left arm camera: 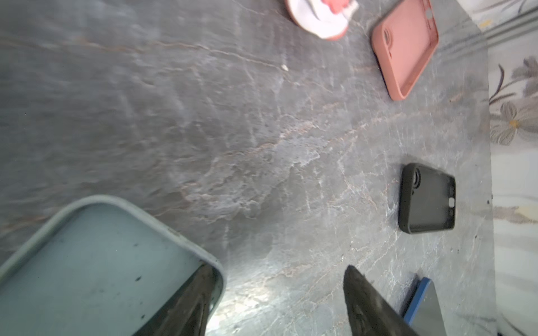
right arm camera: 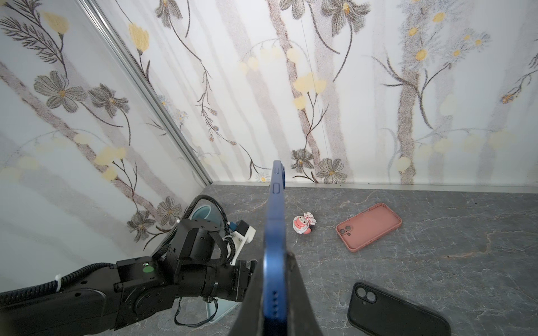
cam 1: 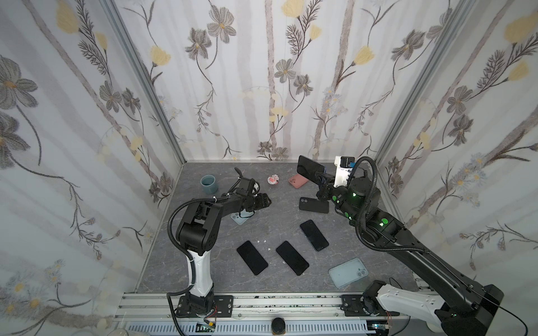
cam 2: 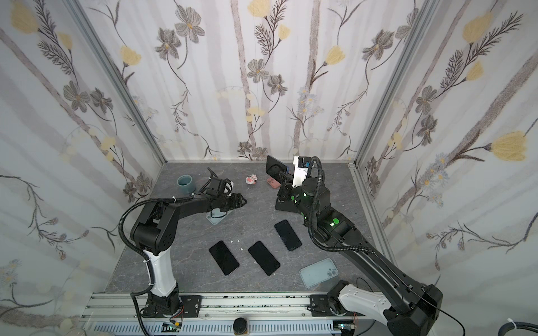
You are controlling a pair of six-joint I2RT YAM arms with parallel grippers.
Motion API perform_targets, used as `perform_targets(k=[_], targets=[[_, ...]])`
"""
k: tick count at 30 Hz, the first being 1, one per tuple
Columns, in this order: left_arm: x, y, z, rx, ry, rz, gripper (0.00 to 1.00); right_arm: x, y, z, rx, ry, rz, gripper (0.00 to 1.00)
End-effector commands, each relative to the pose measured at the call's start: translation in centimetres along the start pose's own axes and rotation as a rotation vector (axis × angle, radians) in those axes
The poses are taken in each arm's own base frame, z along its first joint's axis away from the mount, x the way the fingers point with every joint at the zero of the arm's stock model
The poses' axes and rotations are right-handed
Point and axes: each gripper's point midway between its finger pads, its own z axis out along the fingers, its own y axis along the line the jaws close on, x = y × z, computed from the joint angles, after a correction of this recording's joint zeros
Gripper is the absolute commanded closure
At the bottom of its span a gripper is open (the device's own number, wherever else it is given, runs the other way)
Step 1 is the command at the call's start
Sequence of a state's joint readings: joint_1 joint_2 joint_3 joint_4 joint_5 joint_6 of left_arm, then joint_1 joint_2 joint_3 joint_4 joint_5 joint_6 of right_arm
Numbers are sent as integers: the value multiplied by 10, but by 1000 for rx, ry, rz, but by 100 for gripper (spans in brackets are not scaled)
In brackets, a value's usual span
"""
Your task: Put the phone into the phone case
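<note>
Blue flat phone [right arm camera: 273, 227], clamped aloft in the right pincer [right arm camera: 275, 261] over the surface [right arm camera: 436, 261], is best lowered corner-first once the pale teal case [left arm camera: 87, 261] is pinned by the parted left pincer [left arm camera: 279, 270].

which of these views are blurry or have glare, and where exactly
Left wrist view: motion-smeared, worst over the grey marbled tabletop, with a glare patch between the tips of the left hand; right wrist view: sharp on the pink rectangular phone case, soft on the near end of the blue-edged phone; both top views: crisp and evenly lit.
</note>
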State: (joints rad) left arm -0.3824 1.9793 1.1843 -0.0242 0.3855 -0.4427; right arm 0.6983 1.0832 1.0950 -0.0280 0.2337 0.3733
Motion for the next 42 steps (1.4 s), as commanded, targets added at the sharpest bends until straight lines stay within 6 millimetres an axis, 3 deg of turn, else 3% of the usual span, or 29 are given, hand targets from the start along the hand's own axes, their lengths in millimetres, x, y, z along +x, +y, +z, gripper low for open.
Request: perform_targets(k=[1,8,14,18,24,26,28,33,38,40,42], targets=[[43,2,8,-36,158,55,27,-18,5,-5,-17,-67,13,100],[94,-44,14,61,315,274,32,-19,2,-9,-7,-76,16,100],[129,-90,5,222,417,423,33,-21,2,-10,-8,-81,19,100],[117,-111,-9,269,368,458,33,-21,6,-8,-23,-62,15,100],[67,-127,-47,247,151,387,31,-14,11,-3,-35,0,5,100],[54,-120,-61,214,94,320,35,-9,14,2,-48,31,4,100],[50,-108,-77,194,68,247,47,-2,19,7,-68,60,5,100],[53,-58,-133,55,-85,170,42,17,36,20,-143,169,25,100],[38,-5,-200,-128,-366,110,41,45,52,34,-195,302,57,100],[34,16,-218,-205,-437,88,41,55,56,38,-209,339,78,100],[34,36,-221,-310,-433,87,41,71,60,42,-226,392,91,100]])
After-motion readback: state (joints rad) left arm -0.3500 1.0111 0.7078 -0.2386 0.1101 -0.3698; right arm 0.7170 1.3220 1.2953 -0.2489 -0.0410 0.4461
